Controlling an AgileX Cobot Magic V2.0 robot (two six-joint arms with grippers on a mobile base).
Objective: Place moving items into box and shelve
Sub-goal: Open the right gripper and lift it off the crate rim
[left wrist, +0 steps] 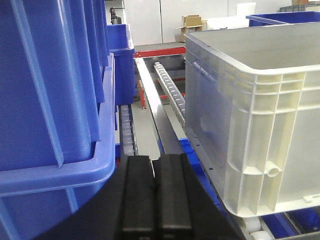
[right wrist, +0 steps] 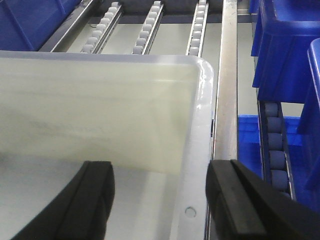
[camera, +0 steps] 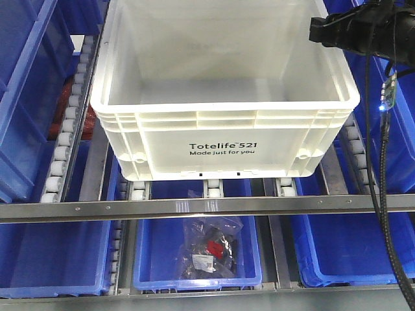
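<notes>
My right gripper (right wrist: 160,200), jaws spread, straddles the box (right wrist: 197,150) right wall; my left gripper (left wrist: 156,190), pressed together, waits beside its left wall.

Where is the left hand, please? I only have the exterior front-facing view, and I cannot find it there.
Observer: The left wrist view puts the left hand in the gap between a blue bin and the white crate.
Operator: Thank you. Is it holding anything?
Observer: No, its fingers are shut together on nothing.
Operator: And the right hand?
Observer: The right hand is open, and in its wrist view the crate's rim lies between its fingers.
</notes>
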